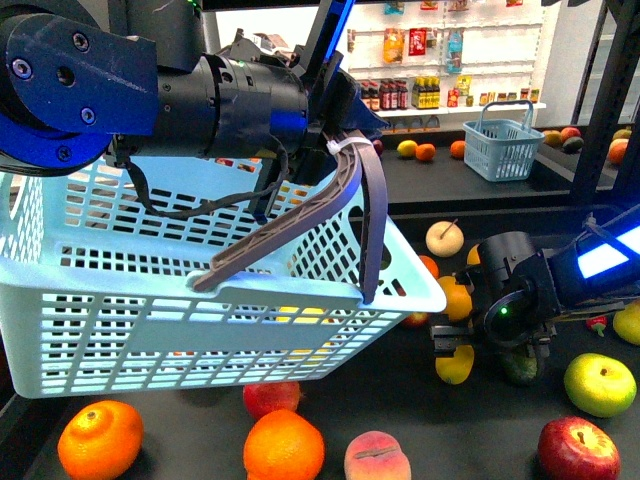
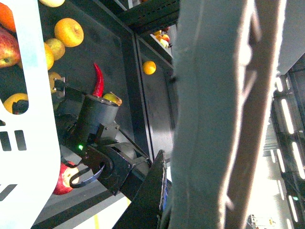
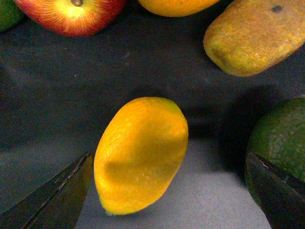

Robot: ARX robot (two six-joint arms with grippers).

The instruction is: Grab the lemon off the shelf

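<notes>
Right gripper [image 1: 490, 352] jaws gape wide and empty around the lemon [image 3: 140, 152]. Judged best: nudge toward 9 o'clock, clear of the avocado [image 1: 522, 368], then close. Left gripper [image 1: 345, 140] jaws clamp the basket handle [image 1: 300, 215].

I read this site as a grocery shop. Indicators: white-lit wall shelves [image 1: 440, 60] stocked with bottles [image 1: 425, 93], a light-blue shopping basket [image 1: 150, 300], and loose fruit [image 1: 284, 447] laid out on the black display shelf [image 1: 430, 185].

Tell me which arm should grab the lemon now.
Right. The right gripper is open astride the lemon on the shelf; the left gripper is busy holding the basket handle.
</notes>
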